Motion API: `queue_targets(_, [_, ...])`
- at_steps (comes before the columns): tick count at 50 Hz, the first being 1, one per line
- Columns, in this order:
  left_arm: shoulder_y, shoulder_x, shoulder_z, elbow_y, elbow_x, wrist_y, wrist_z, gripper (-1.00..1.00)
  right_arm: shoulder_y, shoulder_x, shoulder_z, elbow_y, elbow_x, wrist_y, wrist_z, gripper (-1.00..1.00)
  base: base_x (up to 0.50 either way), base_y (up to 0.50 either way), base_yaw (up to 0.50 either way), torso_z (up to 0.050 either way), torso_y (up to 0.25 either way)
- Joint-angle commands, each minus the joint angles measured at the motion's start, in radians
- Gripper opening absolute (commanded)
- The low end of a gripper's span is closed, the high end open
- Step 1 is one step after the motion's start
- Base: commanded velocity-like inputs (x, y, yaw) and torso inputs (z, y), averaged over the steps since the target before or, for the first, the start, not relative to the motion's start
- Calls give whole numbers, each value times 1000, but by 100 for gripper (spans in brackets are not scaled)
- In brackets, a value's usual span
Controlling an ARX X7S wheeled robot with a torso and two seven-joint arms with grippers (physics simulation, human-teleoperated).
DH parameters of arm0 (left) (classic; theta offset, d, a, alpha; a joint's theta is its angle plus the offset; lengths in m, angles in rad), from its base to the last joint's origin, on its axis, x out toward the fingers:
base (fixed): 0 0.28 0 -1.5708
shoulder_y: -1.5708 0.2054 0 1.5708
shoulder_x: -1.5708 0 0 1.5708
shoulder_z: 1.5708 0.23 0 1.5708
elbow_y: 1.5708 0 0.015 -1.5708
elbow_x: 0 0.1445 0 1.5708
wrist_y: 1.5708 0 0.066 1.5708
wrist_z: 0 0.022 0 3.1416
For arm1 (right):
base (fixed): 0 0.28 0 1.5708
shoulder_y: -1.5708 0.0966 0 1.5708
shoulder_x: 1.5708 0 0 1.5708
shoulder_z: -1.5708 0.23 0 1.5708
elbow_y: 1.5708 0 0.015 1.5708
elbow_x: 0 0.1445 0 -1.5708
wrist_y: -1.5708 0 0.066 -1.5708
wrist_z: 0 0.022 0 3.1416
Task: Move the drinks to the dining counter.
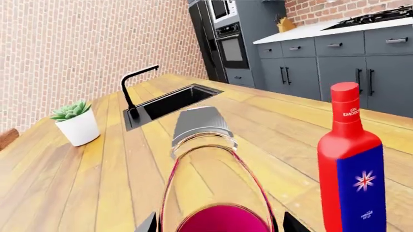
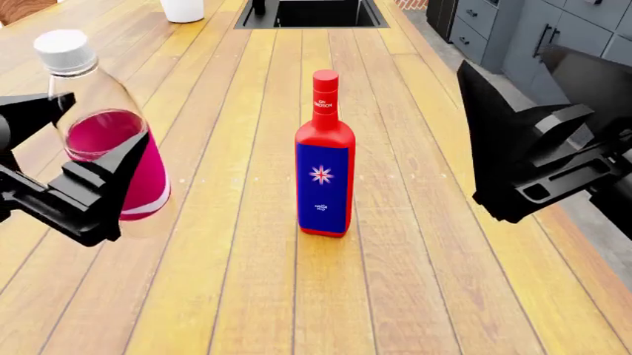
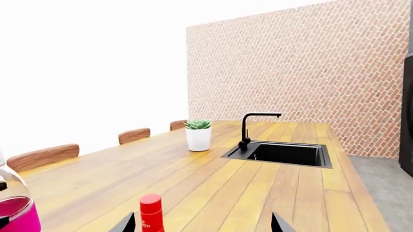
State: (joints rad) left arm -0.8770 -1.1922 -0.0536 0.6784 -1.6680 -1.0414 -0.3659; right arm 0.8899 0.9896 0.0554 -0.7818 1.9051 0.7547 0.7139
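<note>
My left gripper point(image 2: 94, 140) is shut on the clear bottle point(image 2: 109, 140) with the white cap and pink liquid, holding it tilted over the left part of the honey-yellow plank counter point(image 2: 227, 259). In the left wrist view the bottle point(image 1: 206, 159) fills the space between the gripper's point(image 1: 219, 224) two fingers. The red square bottle point(image 2: 324, 159) with the blue star label stands upright on the middle of the counter; it also shows in the left wrist view point(image 1: 351, 164), and its cap shows in the right wrist view point(image 3: 151, 212). My right gripper point(image 2: 489, 140) is open and empty, raised to the right of it point(image 3: 205, 223).
A black sink point(image 2: 311, 11) with a black faucet point(image 1: 132, 87) is set in the counter's far end, a potted succulent point(image 1: 77, 123) beside it. Wooden chairs point(image 3: 42, 154) line the left side. Grey cabinets point(image 1: 342, 63) and an oven stand beyond the right edge.
</note>
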Motion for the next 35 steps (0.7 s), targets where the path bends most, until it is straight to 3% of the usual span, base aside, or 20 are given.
queue_targets(1, [-192,5,222,-97,-109,-53,-166,-100,-25,6,19,-1,-10,-4,-6,100,0,0,0,0,0])
queue_targets(7, [-215,5,277,-137,-177,-85,-232,-100,-21,4,12,-1,-10,-2,-3,100,0,0,0,0,0])
queue_targets(35, [-211,10,298,-131,-162,-103,-219,-100,-38,7,20,-7,-21,-1,-8,100,0,0,0,0,0])
